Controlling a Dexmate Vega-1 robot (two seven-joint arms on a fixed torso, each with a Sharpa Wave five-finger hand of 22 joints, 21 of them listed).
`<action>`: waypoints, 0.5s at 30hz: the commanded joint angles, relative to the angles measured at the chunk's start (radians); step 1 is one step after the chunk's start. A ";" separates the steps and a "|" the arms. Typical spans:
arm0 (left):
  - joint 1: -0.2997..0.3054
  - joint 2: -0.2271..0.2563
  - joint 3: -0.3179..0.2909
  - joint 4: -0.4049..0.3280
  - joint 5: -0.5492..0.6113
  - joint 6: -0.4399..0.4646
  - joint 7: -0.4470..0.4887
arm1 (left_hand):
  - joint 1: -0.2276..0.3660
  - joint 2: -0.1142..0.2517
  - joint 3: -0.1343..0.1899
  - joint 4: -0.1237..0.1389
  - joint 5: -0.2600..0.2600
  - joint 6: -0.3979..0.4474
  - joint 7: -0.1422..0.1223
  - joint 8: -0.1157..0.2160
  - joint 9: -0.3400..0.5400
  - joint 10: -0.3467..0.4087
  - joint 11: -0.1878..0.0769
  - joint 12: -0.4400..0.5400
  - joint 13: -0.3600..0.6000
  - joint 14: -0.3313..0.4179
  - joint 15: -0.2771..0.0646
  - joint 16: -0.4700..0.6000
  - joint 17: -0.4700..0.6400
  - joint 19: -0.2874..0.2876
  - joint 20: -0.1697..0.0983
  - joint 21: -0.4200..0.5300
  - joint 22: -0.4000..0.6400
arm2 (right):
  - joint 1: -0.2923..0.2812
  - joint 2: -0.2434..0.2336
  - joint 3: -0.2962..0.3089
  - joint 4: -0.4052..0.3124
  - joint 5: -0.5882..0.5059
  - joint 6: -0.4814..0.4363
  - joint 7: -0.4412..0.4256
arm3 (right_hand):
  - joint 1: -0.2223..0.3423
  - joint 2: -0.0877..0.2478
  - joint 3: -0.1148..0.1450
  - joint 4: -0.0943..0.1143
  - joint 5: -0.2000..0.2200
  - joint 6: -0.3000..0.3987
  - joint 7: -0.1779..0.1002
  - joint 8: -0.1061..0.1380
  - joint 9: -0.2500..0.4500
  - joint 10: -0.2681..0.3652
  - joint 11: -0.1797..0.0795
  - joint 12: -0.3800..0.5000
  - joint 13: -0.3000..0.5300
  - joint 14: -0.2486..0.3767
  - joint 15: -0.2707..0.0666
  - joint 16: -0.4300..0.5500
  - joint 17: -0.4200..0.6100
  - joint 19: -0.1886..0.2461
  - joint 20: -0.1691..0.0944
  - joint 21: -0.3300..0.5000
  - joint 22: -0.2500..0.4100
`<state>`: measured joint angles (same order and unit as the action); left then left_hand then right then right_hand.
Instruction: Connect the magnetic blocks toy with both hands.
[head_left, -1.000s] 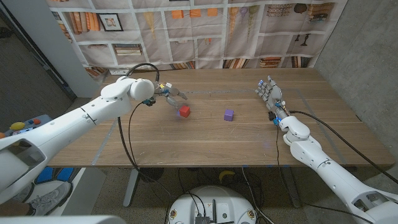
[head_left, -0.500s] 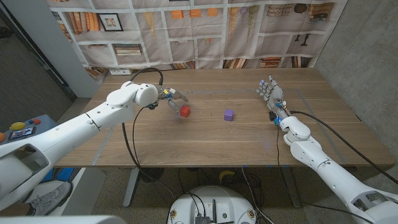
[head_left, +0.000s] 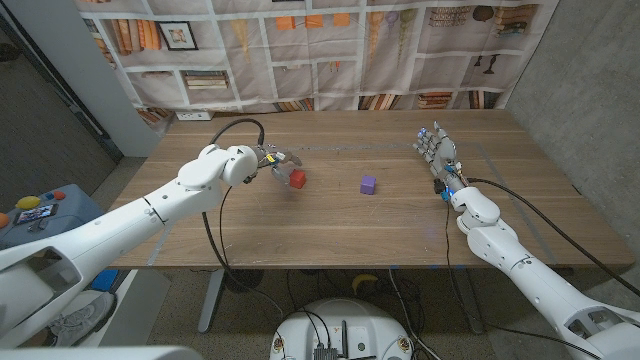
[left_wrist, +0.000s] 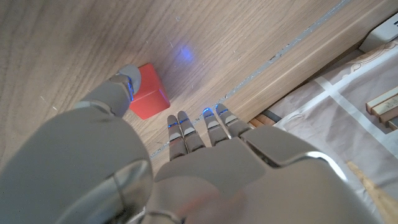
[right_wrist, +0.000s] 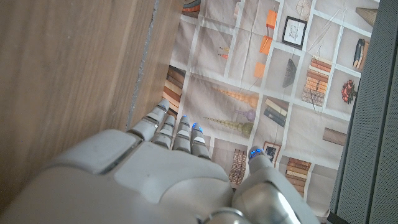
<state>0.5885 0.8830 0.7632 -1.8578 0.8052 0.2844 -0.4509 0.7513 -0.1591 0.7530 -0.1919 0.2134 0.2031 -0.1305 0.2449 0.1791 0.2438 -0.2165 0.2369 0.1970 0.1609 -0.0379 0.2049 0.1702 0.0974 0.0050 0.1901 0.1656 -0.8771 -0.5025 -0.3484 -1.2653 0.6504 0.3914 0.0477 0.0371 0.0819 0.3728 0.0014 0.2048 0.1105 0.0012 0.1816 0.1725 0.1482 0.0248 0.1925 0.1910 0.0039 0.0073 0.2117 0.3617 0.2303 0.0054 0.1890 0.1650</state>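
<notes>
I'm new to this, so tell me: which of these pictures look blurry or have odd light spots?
Head view: sharp, evenly lit. Left wrist view: the left hand is soft up close, with a blue glow on the table near the red block. Right wrist view: backdrop crisp.

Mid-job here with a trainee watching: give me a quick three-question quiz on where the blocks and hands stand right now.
1. True or false: the red block and the purple block are already joined.
2. Which hand is at the red block? A) left hand B) right hand C) both
3. Fill in: the right hand stands with its fingers spread, holding ____.

Key
1. False: they lie apart on the wooden table.
2. A: in the left wrist view the thumb is against the red block, the other fingers beside it; no closed grip shows.
3. Nothing.
</notes>
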 joint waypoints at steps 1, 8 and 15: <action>0.069 -0.020 -0.018 -0.007 0.060 0.043 0.100 | 0.034 -0.004 -0.022 0.003 -0.005 0.043 -0.005 0.018 0.007 0.046 -0.001 0.014 0.006 0.043 -0.112 0.008 0.005 0.027 0.000 0.007 0.004 | 0.004 0.005 0.000 0.011 0.003 0.007 0.009 | 0.001 0.046 0.000 0.005 0.010 0.006 -0.007 0.007 0.002 0.003 -0.001 0.007 0.001 0.003 0.001 0.007 0.001 0.007 0.004 0.005 0.004; 0.086 -0.037 -0.018 0.002 0.065 0.054 0.140 | 0.074 -0.006 -0.065 0.006 -0.008 0.132 -0.003 0.055 0.014 0.096 -0.002 0.022 0.017 0.085 -0.123 0.007 0.008 0.063 -0.008 0.009 0.005 | 0.003 0.009 0.000 0.015 0.004 0.010 0.009 | 0.001 0.047 0.001 0.006 0.010 0.007 -0.010 0.007 0.002 0.005 -0.004 0.008 0.001 0.004 0.000 0.008 0.001 0.008 0.005 0.005 0.004; 0.110 -0.047 -0.019 -0.007 0.078 0.090 0.170 | 0.103 -0.002 -0.118 0.011 -0.011 0.213 -0.002 0.099 0.023 0.172 -0.004 0.037 0.029 0.136 -0.146 0.015 0.010 0.103 -0.005 0.013 0.006 | -0.001 0.008 0.001 0.012 0.004 0.011 0.003 | 0.002 0.048 0.000 0.006 0.010 0.009 -0.013 0.007 0.002 0.009 -0.007 0.009 0.001 0.005 0.000 0.008 0.000 0.009 0.009 0.005 0.004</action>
<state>0.6618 0.8541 0.7474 -1.8611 0.8600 0.3323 -0.3367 0.8388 -0.1641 0.6463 -0.1825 0.2049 0.3985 -0.1316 0.3329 0.1980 0.3938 -0.2196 0.2633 0.2208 0.2773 -0.0411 0.2129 0.1748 0.1840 0.0004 0.1976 0.1704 -0.8748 -0.4962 -0.3483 -1.2542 0.6535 0.3992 0.0544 0.0371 0.0819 0.3728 0.0014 0.2126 0.1159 -0.0041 0.1816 0.1725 0.1484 0.0246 0.1963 0.1911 0.0039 0.0073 0.2117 0.3618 0.2307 0.0059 0.1890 0.1649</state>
